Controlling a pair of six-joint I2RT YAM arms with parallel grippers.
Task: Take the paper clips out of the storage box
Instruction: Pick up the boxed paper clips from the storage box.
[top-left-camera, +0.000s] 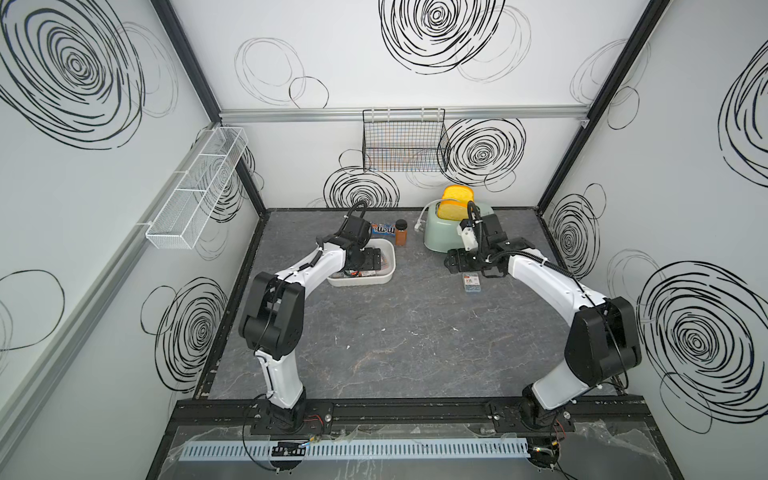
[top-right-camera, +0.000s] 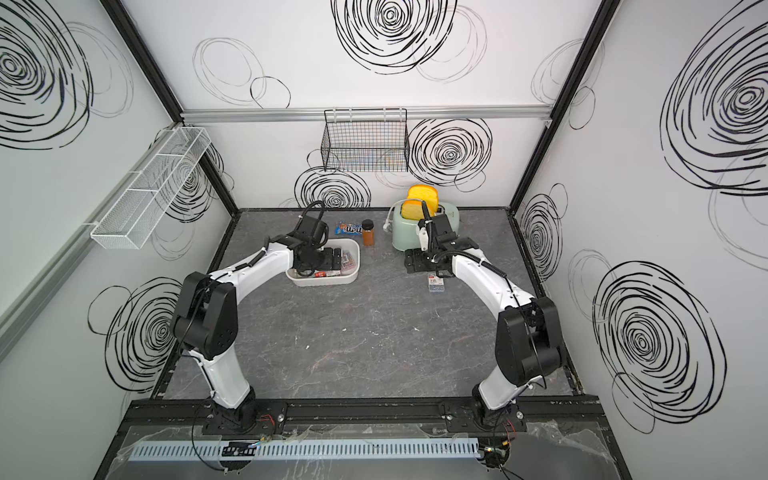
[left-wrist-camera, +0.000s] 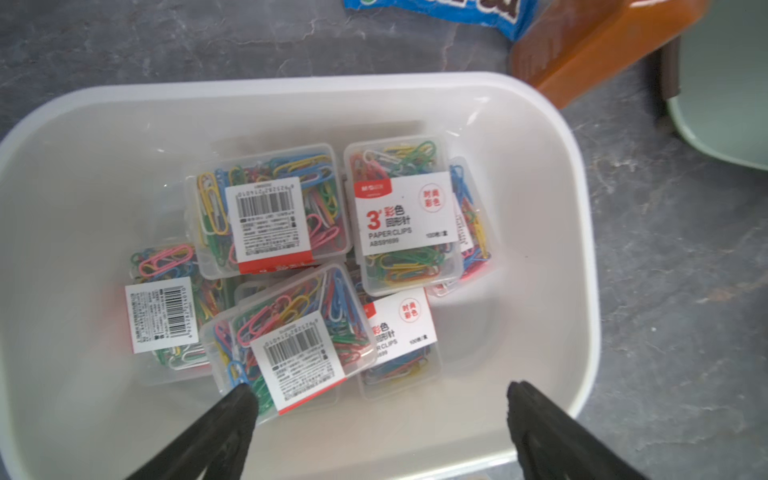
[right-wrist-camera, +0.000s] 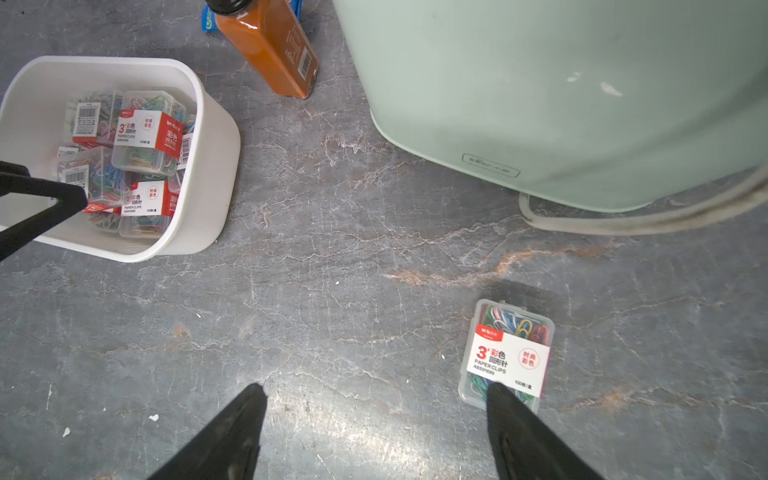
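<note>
Nearest, left claw (left-wrist-camera: 380, 388), spread wide and empty, over the storage box (left-wrist-camera: 291, 83). Inside, a loose heap of paper clips (left-wrist-camera: 399, 216) in clear cases, some label up, some barcode up. Right claw (right-wrist-camera: 374, 388) parted too, gripping nothing, low over the desk (right-wrist-camera: 332, 291). Single case (right-wrist-camera: 509, 353) flat on the desk near the green toaster (right-wrist-camera: 540, 83), one fingertip (right-wrist-camera: 511, 411) at its edge, contact unclear.

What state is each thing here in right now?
Storage box: holds several clip cases.
Loose clip case: flat on table, label up.
Left gripper: open, over the storage box.
Right gripper: open, empty.
Bottle: upright, capped.
Toaster: bread slices in slots.
</note>
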